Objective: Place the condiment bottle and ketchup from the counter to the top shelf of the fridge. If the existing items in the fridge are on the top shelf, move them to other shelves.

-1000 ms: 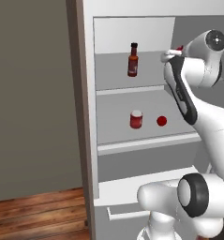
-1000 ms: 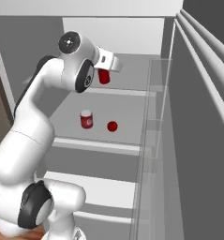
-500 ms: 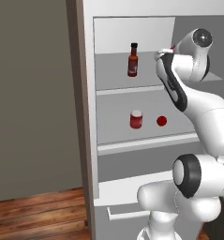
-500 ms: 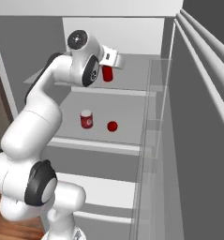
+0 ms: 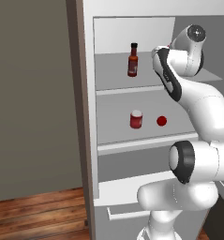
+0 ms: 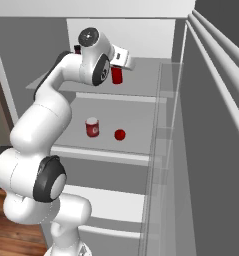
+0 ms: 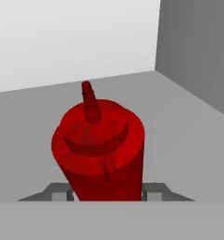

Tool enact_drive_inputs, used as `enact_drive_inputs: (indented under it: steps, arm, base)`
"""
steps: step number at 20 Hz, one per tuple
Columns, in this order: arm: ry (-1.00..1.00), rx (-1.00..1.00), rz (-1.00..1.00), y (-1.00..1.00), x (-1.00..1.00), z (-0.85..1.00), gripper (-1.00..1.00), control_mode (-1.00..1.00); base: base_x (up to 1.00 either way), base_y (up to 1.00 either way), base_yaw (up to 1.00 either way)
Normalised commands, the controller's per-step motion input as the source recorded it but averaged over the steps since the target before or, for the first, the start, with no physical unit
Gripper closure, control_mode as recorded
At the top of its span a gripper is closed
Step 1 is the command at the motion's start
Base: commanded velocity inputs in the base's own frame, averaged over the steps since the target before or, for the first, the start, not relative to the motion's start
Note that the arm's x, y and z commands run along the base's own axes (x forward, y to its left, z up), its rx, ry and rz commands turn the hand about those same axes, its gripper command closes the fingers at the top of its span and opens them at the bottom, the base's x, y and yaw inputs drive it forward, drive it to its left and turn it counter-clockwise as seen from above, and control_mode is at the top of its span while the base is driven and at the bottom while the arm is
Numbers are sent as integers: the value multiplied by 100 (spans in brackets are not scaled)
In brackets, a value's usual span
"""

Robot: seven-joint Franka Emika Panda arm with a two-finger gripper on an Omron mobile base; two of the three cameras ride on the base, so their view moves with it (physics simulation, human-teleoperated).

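Note:
My gripper (image 7: pixel 106 192) is shut on the ketchup (image 7: pixel 101 145), a red squeeze bottle held upright with its nozzle up. In the right base view the ketchup (image 6: pixel 117 75) hangs under my gripper (image 6: pixel 117 69) over the right part of the top shelf (image 6: pixel 146 86) of the fridge (image 5: pixel 87 117). Whether its base touches the shelf I cannot tell. The condiment bottle (image 5: pixel 132 60) stands upright on the top shelf (image 5: pixel 111 77), left of my hand. One shelf lower stand the red jar with a white lid (image 5: pixel 136 119) and the small red ball (image 5: pixel 161 121). The counter is out of view.
The fridge's right wall (image 7: pixel 197 51) and back wall (image 7: pixel 71 37) stand close around the ketchup. Below the shelves is a white drawer (image 5: pixel 132 190). The door's ribbed inner side (image 6: pixel 216 100) runs along the right. Wooden floor (image 5: pixel 33 211) lies to the left.
My arm has reached deeper into the fridge, carrying the ketchup slightly up and further in over the top shelf. The grip has stayed shut. The other items have not moved.

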Motion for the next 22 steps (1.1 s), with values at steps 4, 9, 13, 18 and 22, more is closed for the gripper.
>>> enact_drive_inputs:
  steps: [4,9,13,18,22]
  arm:
    - [0,0,0,0,23,0,-100,-100]
    - [0,0,0,0,6,0,-100,-100]
    - [0,0,0,0,2,0,-100,-100]
    - [0,0,0,0,-1,0,-100,-100]
    - [-6,0,0,0,-58,0,-100,-100]
  base:
    - [0,0,0]
    - [0,0,0]
    - [0,0,0]
    - [0,0,0]
    - [0,0,0]
